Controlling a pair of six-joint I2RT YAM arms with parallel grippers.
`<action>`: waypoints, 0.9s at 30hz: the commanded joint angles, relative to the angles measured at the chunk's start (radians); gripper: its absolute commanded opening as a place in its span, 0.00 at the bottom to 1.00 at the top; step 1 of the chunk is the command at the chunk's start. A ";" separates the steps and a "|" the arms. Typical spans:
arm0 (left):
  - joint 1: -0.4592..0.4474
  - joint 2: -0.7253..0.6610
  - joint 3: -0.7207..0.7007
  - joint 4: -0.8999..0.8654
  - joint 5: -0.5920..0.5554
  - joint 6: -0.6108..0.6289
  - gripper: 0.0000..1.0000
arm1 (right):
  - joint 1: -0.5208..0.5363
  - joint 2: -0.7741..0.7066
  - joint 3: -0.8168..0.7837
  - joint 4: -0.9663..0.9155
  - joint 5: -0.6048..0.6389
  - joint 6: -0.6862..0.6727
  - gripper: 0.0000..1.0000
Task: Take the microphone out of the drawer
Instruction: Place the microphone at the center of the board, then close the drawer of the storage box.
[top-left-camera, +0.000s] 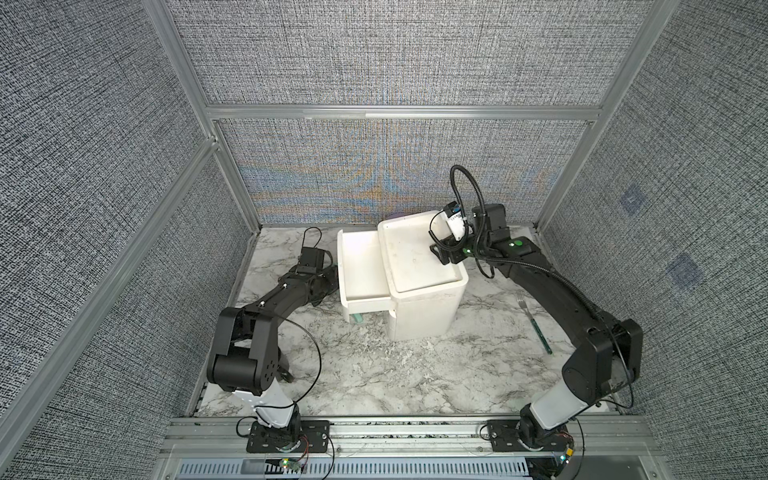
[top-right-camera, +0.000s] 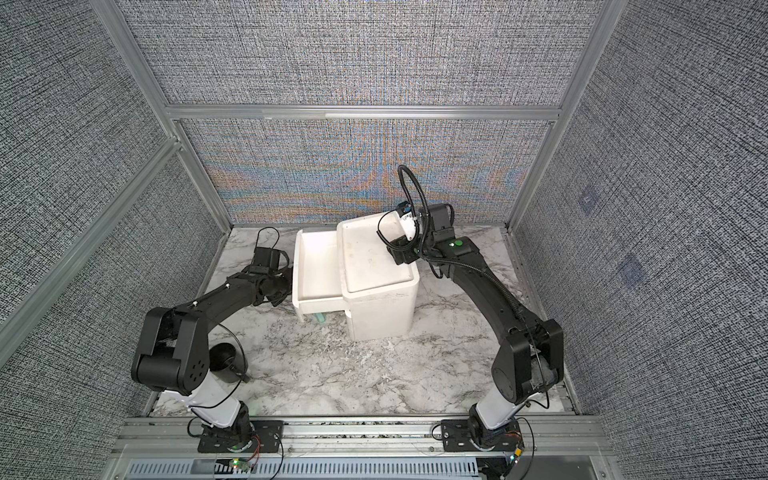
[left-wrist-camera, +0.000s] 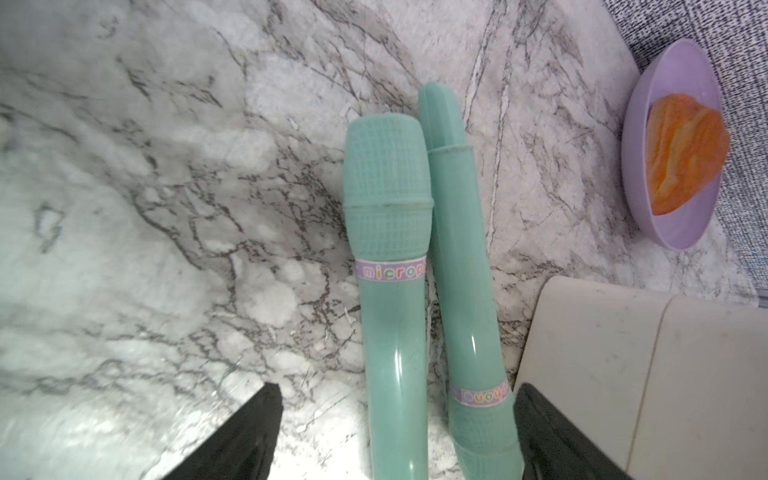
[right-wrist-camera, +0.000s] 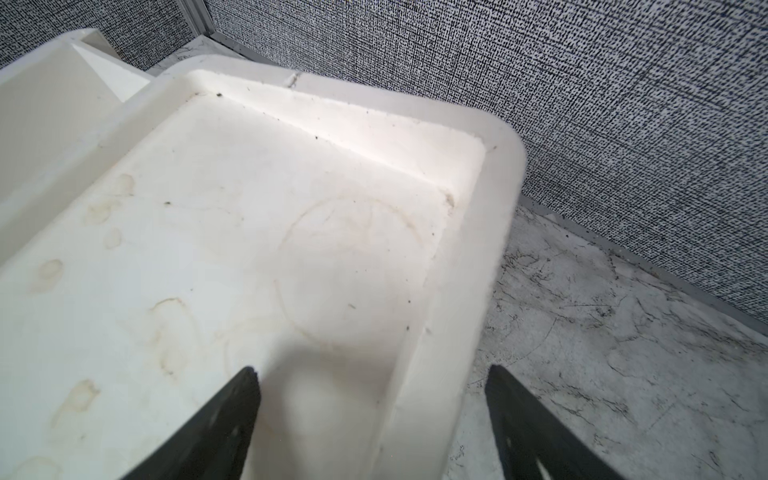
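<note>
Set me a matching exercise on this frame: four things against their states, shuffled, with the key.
Things:
1. microphones
2. drawer
3. fork
4. purple bowl

States:
A. holds an orange piece
B. has a green handle
C. pulled out, looks empty
D. lying side by side, head to tail

Pairs: 1-D, 2-C, 3-B, 4-A.

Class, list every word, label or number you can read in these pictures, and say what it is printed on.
"microp": lilac band on the microphone farther from the drawer unit; the rest curves out of sight.
"phon": seen upside down, band on the microphone beside the drawer unit; other letters hidden.
Print on the right wrist camera: too small to read.
No other text.
</note>
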 joint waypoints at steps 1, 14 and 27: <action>0.010 -0.019 0.041 -0.051 -0.008 0.059 0.93 | 0.004 0.009 -0.006 -0.097 0.020 -0.032 0.87; 0.077 -0.089 0.065 -0.196 -0.059 0.143 1.00 | 0.007 0.004 -0.005 -0.101 0.022 -0.034 0.87; 0.063 -0.155 0.076 -0.249 0.022 0.171 1.00 | 0.011 0.013 -0.003 -0.100 0.022 -0.033 0.87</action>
